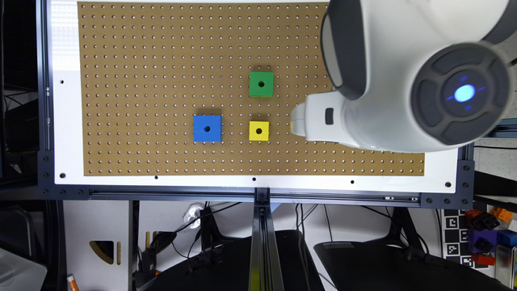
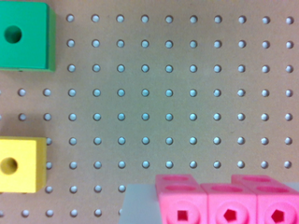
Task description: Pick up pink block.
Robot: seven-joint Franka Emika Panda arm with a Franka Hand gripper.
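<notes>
The pink block point(image 2: 229, 203) looms large and close in the wrist view, far bigger than the cubes on the board, so it hangs above the pegboard in my gripper point(image 2: 224, 210). Three of its segments face the camera, each with a small hole. A blurred grey edge point(image 2: 138, 203) lies right beside it. In the exterior view the gripper point(image 1: 299, 119) shows as a white part above the board, just to the exterior view's right of the yellow cube point(image 1: 259, 131). There the arm hides the pink block.
A brown pegboard point(image 1: 141, 60) carries a green cube point(image 1: 261, 84), a blue cube point(image 1: 207, 128) and the yellow cube. The green cube point(image 2: 23, 35) and yellow cube point(image 2: 21, 164) also lie below the wrist camera. The big white arm point(image 1: 404, 72) covers the board's right part.
</notes>
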